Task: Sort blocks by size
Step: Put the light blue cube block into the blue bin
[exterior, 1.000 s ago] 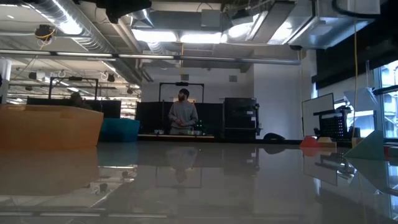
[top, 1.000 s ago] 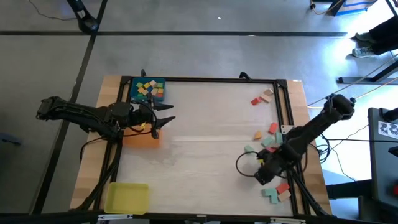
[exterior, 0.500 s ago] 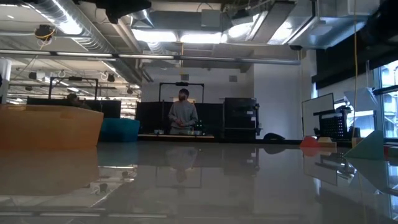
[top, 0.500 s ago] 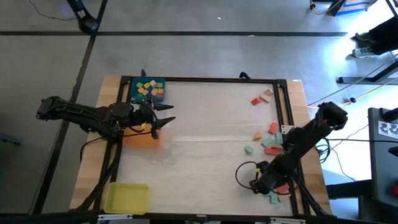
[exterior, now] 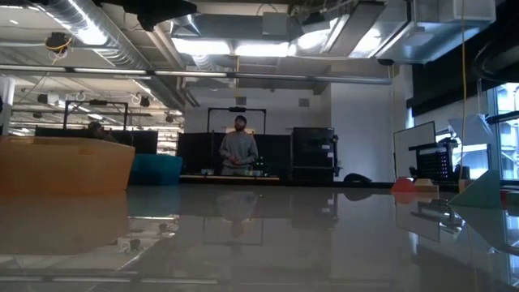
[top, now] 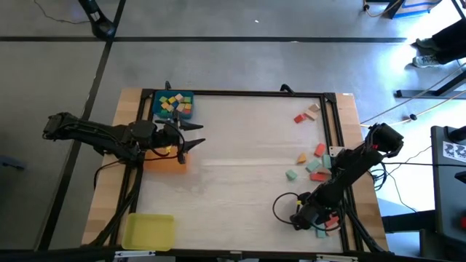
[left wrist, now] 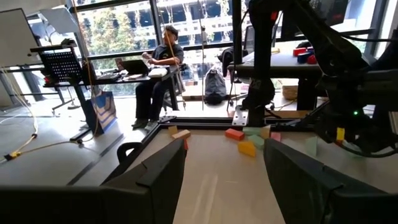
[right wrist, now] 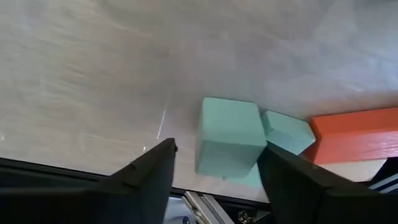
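Lining up my right gripper [top: 304, 216] over the near right corner of the table [top: 240, 182], I see a teal block [right wrist: 229, 139] sitting between its two spread fingers, not yet pinched. A second teal piece [right wrist: 286, 132] touches it, and a red bar [right wrist: 359, 134] lies against that one. To do this well I'd judge I should centre the fingers on the first block alone and come down squarely, so the neighbours aren't dragged along, then close slowly. More loose blocks [top: 315, 161] lie scattered along the right side. My left gripper [top: 191, 138] hangs with its fingers apart and nothing in them, above the orange tray [top: 166, 163], next to the blue tray [top: 186, 97] that already has small blocks in it; the yellow tray [top: 148, 231] waits near the front left corner
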`<state>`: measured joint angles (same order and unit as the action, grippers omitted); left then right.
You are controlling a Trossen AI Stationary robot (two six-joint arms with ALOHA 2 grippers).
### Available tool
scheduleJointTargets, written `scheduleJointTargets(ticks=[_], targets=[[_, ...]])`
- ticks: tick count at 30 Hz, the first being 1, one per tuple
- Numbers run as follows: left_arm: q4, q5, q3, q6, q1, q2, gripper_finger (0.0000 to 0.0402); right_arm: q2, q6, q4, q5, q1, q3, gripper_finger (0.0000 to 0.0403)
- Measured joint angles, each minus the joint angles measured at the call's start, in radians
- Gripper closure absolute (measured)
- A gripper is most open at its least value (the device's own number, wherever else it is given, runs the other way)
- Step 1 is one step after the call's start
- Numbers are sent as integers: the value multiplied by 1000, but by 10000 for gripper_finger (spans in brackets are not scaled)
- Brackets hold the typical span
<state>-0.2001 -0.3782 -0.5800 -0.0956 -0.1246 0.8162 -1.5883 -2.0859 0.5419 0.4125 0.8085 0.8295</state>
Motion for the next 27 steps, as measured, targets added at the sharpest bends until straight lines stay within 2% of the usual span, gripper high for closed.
scheduleJointTargets(ticks=[5,8,12,15,19,22,27], targets=[[0,0,0,0,0,0,196,0,32,28,-2,1,0,253],[1,0,0,0,0,0,196,0,91,34,-8,1,1,281],[-3,0,0,-3,0,0,196,1,160,34,-7,0,2,281],[-22,0,0,-3,0,0,196,0,212,38,0,-16,8,265],[-25,0,-1,-3,0,0,196,3,328,42,-2,-69,45,263],[-25,0,-1,1,0,0,196,3,494,105,-27,-132,94,278],[-29,0,-1,5,0,0,196,3,873,282,-170,-288,202,275]])
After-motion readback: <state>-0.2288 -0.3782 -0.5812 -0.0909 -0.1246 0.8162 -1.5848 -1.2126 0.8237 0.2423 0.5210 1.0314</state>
